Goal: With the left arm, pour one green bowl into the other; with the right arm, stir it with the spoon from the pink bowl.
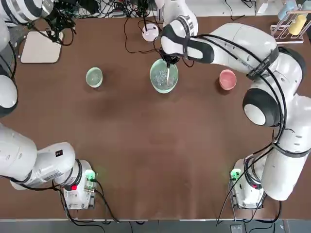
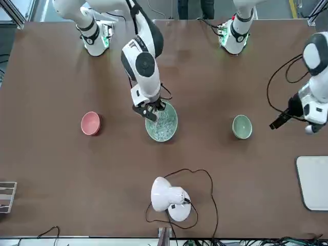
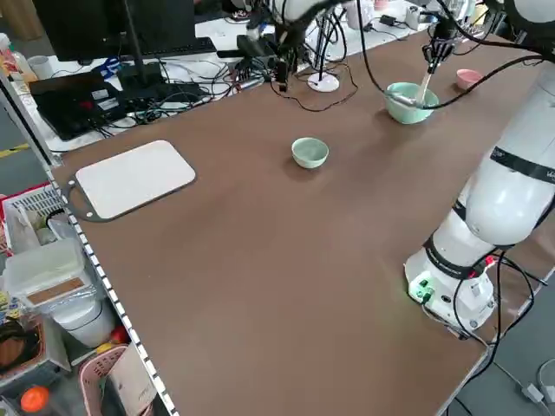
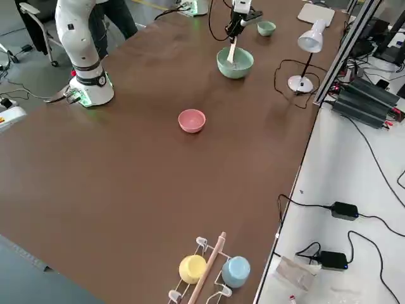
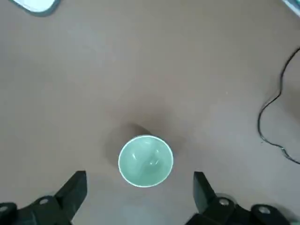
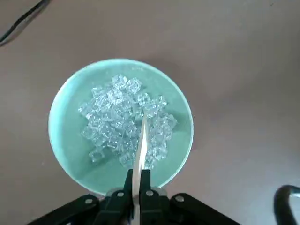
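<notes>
Spoon Down Among the Clear Pieces

We have the right gripper (image 6: 138, 180) over the large teal-green bowl (image 6: 121, 124), its fingers clenched on the wooden spoon (image 6: 142, 149). The spoon slants down into that bowl, its lower end among a heap of clear, glassy pieces (image 6: 124, 115).

The small mint-green bowl (image 5: 146, 161) sits upright on the brown table (image 1: 131, 160), its inside bare. In the top view it lies left of the large bowl, well apart from it. Our left gripper (image 5: 140, 183) hangs above the table near the small bowl — fingers released, spread wide, holding nothing.

The pink bowl (image 1: 227, 79) stands on the table to the right of the large one in the top view, with no spoon in it. Beyond the large bowl, on the side away from our arms' bases, we see a white lamp (image 4: 311, 39). A white board (image 3: 136, 178) lies flat near the table's left edge, and a rack (image 4: 205, 272) on our right holds a yellow cup (image 4: 192, 269) and a blue cup (image 4: 236, 272).
</notes>
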